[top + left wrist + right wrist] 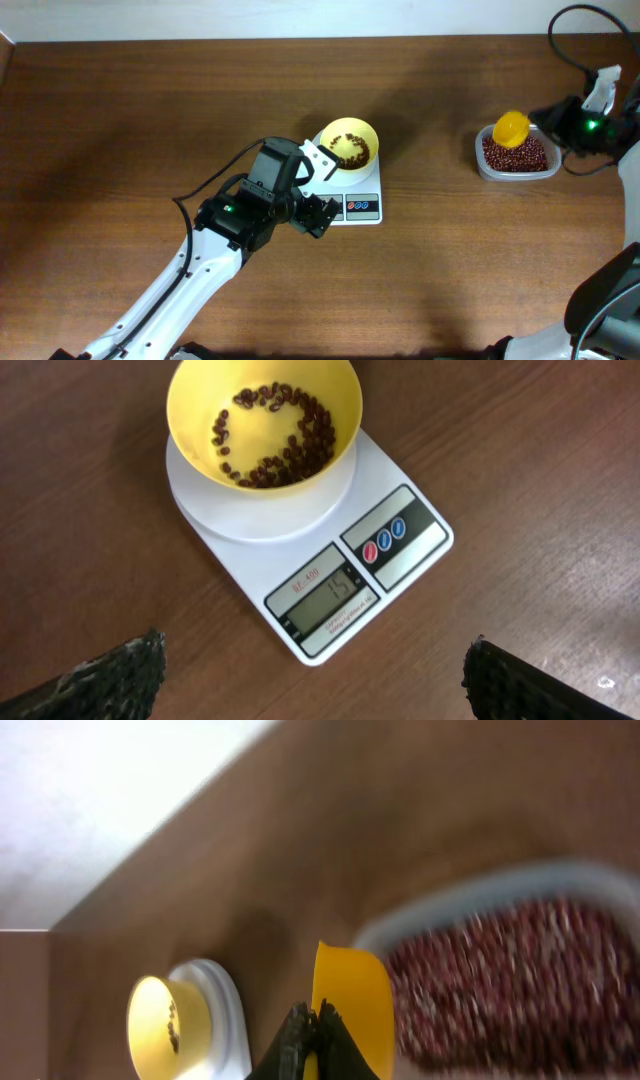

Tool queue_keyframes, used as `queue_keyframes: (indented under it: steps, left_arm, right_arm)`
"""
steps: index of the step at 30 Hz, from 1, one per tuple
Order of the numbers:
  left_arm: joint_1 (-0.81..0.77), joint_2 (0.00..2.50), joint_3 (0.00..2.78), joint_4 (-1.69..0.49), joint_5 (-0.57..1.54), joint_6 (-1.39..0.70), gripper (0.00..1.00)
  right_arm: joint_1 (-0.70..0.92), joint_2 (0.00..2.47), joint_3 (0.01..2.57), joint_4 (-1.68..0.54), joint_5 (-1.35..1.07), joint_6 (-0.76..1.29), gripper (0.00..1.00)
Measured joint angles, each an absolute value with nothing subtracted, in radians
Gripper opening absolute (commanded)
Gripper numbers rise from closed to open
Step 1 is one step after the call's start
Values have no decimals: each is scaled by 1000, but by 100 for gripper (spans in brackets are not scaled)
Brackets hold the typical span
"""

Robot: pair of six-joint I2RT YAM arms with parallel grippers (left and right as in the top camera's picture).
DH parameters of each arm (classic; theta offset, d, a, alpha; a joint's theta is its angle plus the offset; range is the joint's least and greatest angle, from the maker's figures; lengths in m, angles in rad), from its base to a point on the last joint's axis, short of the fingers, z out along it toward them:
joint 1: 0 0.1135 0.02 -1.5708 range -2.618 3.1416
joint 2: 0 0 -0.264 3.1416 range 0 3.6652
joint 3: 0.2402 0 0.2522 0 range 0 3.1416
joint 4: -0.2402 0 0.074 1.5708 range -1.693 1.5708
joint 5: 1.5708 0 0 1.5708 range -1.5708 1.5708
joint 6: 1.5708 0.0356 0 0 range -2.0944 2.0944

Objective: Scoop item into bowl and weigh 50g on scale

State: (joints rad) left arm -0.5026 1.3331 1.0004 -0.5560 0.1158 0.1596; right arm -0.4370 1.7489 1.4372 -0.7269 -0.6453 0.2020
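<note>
Right fingers (pixel 300 1038) clamp the scoop (pixel 350 995) above beans (pixel 520 980) in the tub (pixel 470 892); left fingers (pixel 115 678) gape beside the scale (pixel 400 485). An overfull scoop could spill in transit or overshoot the target in the bowl (pixel 195 415).

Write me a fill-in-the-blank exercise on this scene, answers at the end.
The small round pale-yellow plastic bowl stands ____ the flat white digital kitchen scale.
The left gripper, near the scale, has its jaws ____.
The right gripper is ____ on the yellow long-handled plastic scoop by the clear rectangular plastic tub.
Missing: on; open; shut.
</note>
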Motion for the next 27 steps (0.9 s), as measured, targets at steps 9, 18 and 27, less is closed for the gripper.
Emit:
queue_keyframes:
  steps: [9, 18, 27]
  left_arm:
    - [-503, 1333, 1000, -556, 116, 160, 99]
    - [-503, 1333, 1000, -556, 116, 159, 99]
    - [-503, 1333, 1000, -556, 116, 160, 99]
  right_arm:
    - [-251, 1748, 1437, -804, -65, 176, 4]
    - [-245, 1774, 1437, -751, 176, 176, 4]
    - [-244, 1836, 1437, -729, 105, 175, 4]
